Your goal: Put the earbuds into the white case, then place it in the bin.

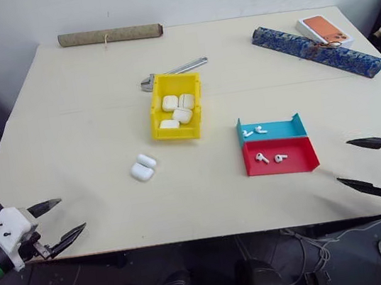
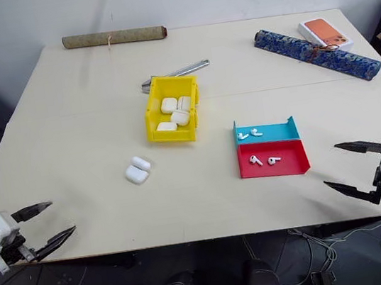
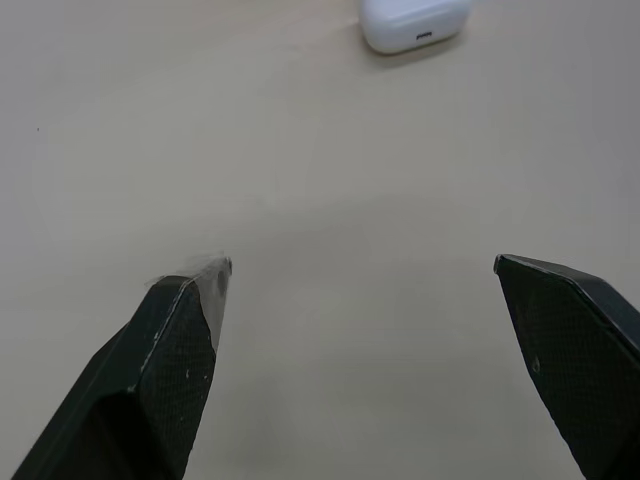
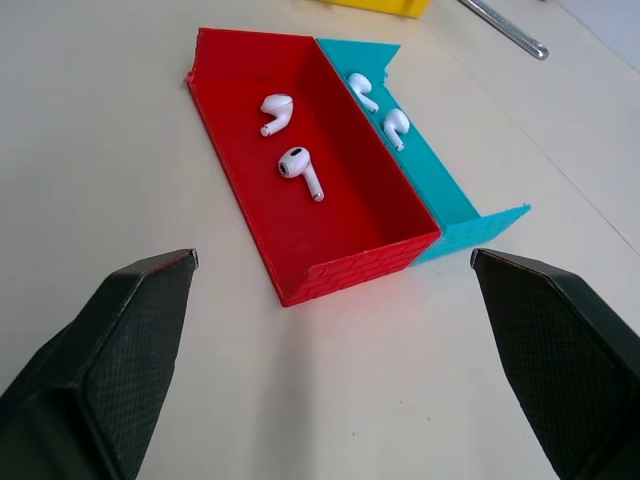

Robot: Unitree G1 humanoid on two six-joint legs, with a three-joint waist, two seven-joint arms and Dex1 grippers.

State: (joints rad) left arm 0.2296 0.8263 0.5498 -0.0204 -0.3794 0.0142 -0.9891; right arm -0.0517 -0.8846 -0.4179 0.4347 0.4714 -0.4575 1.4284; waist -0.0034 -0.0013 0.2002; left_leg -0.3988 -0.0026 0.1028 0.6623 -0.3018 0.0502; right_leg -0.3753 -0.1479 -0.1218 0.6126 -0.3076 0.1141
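Nearest me, my left gripper (image 1: pixel 64 220) and right gripper (image 1: pixel 352 162) hover at the table's (image 1: pixel 65 118) near edge with fingers spread wide, holding nothing. The white case (image 1: pixel 142 167) lies open on the tabletop just in front of the yellow bin (image 1: pixel 160 114), which already holds several white cases. I see two earbuds (image 4: pixel 287 137) in the red tray (image 4: pixel 215 110), two more in the blue tray (image 4: pixel 440 190) touching it.

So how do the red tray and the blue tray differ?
The red tray is wider and sits nearer the robot; the blue tray is narrower and lies behind it, on the far side. They touch along one long wall. Both are shallow, and each holds two earbuds.
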